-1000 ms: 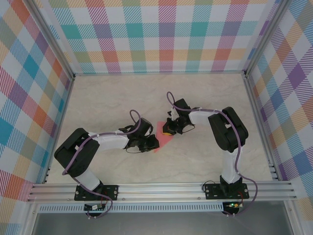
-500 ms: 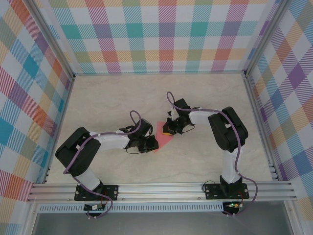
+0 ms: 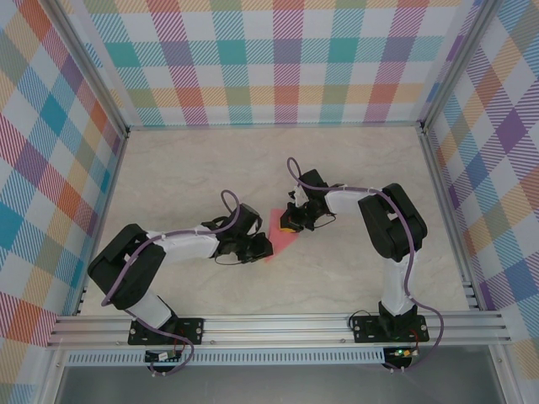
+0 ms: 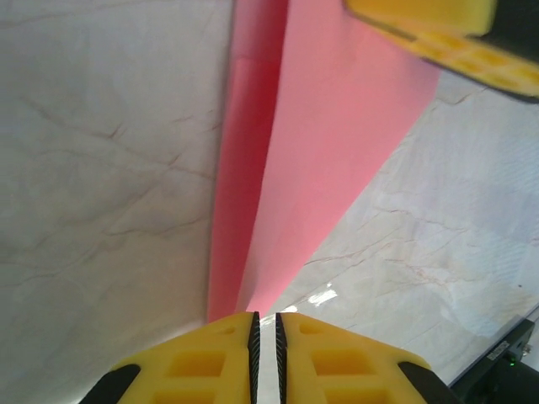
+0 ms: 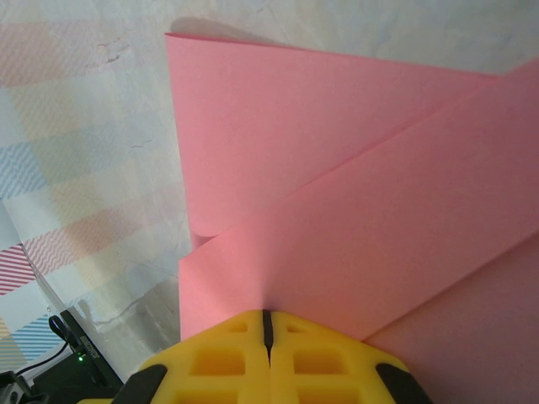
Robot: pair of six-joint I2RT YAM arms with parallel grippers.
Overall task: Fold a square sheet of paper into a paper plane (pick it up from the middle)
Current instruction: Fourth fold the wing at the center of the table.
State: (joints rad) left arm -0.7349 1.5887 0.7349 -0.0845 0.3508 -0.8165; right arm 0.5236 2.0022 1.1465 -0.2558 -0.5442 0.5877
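Paper sheet (image 3: 280, 238) lies mid-worktop (image 3: 210, 168), a bit toward the near edge. It is part-folded and tapers to a point. Its long axis runs diagonally, with the point near-left and the wide end far-right.

Left gripper (image 3: 263, 247) is at the pointed end. In the left wrist view the paper's ridge line runs straight into the fingertips. Its jaws are almost together, only a thin slit, and it can't be told whether they pinch the tip.

Right gripper (image 3: 290, 224) is at the wide end, jaws pressed tight together, tips on the edge of a folded flap. That looks like a press-down rather than a pinch.

Judgement: both arms touch the sheet, so neither is nearer. The next crease should follow the ridge between the two grippers, and each gripper is the only thing in the other's way. There is bare worktop all round.
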